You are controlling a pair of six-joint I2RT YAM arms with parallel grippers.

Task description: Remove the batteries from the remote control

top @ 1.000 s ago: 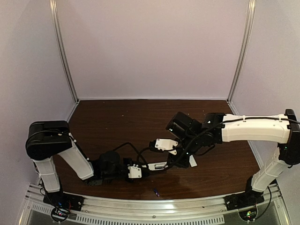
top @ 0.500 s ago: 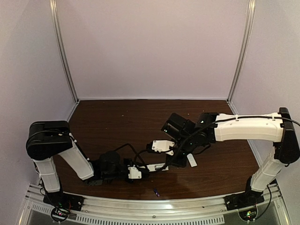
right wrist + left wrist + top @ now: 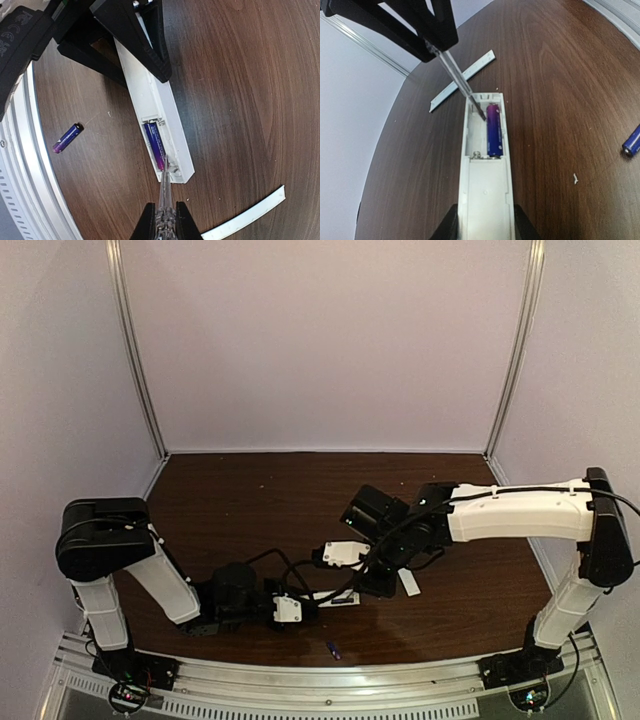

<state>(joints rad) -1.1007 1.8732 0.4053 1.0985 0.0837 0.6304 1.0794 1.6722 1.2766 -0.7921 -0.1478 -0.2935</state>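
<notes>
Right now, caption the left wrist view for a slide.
Screwdriver tip at the battery inside the remote control; second battery lies loose nearby.

Bay of remote control (image 3: 485, 195): screwdriver (image 3: 460, 85) and right gripper (image 3: 165, 222) block the far end, left gripper (image 3: 485, 227) clamps the near end. 1 loose battery (image 3: 67, 138) and cover strip (image 3: 245, 214) lie off to either side; bare table (image 3: 230, 490) behind gives passage.

The remote control (image 3: 486, 200) is clamped at 6 o'clock between the jaws of the left gripper (image 3: 486, 226). One battery (image 3: 494, 130) is seen in the right slot of the open bay, its far end met by the tip of the screwdriver (image 3: 452, 74), which is angled in from 11 o'clock. A cover strip (image 3: 480, 64) lies beyond on the table (image 3: 560, 75), and a second battery (image 3: 632, 142) lies at 3 o'clock.
</notes>
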